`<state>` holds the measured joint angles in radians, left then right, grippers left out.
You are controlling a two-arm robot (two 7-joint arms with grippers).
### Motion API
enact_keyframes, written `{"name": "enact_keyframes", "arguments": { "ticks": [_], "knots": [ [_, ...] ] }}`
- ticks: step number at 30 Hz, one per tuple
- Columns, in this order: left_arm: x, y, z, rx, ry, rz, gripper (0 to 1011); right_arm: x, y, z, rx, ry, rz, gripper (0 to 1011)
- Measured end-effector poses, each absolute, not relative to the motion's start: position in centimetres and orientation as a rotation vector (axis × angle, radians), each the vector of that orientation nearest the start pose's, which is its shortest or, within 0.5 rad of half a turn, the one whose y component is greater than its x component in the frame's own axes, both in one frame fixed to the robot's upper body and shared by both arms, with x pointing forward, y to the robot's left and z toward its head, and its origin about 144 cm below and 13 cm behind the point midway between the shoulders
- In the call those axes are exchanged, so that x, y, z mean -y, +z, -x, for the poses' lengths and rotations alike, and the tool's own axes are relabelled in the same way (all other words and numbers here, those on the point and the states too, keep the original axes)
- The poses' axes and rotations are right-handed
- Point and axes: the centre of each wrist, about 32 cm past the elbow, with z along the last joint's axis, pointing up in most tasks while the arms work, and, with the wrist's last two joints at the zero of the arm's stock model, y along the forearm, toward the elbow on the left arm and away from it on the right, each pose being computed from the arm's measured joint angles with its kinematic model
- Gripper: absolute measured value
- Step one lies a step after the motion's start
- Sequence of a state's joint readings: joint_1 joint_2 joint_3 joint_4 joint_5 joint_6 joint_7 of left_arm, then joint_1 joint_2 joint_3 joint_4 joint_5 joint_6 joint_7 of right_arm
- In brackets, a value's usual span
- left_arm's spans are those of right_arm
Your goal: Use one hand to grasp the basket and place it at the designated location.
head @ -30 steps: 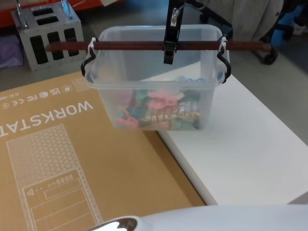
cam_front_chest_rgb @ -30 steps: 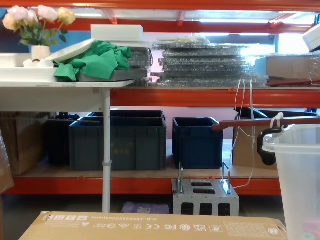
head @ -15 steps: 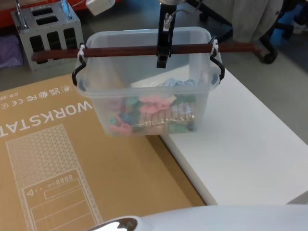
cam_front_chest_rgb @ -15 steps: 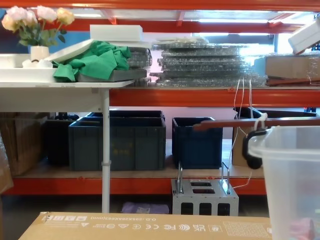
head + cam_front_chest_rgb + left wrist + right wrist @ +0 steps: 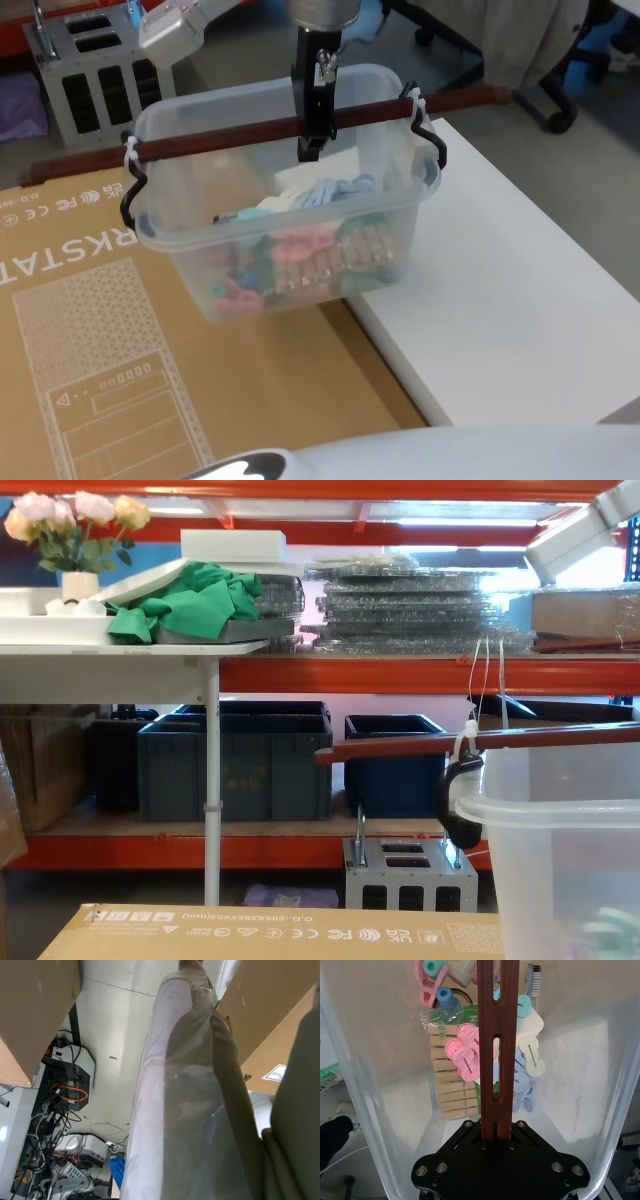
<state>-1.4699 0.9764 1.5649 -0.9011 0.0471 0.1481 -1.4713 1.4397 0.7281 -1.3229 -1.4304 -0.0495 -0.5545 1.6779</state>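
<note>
The basket (image 5: pixel 190 250) is held aloft (slightly tilted) over the cardboard box (image 5: pixel 120 350), just beside the white table (image 5: pixel 520 300), its handle (image 5: pixel 220 140) clamped by the right gripper (image 5: pixel 312 125). Grasping is judged done; placement remains.

Basket (image 5: pixel 280 215): 1. Grey metal box (image 5: pixel 95 60): 1. Cardboard cartons (image 5: pixel 150 380): several. White slab (image 5: pixel 520 300): 1. Dark blue crates (image 5: pixel 235 760): at least 2. Flower vase (image 5: pixel 80 583): 1.

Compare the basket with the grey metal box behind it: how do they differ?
The basket is translucent plastic, tilted, held by its long bar handle in the right end effector; the grey metal box is opaque, slotted, upright on the floor, untouched. Both carry handles on top.
</note>
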Motion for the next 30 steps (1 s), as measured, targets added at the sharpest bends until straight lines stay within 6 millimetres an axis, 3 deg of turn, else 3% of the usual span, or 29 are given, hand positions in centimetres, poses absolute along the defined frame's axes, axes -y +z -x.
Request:
{"name": "enact_keyframes", "arguments": {
  "ticks": [30],
  "knots": [
    [-49.7,139.4,-61.6,-0.169,0.176,-1.629,0,16.7,144.6,-56.9,1.157,1.070,1.254,0]
  ]
}}
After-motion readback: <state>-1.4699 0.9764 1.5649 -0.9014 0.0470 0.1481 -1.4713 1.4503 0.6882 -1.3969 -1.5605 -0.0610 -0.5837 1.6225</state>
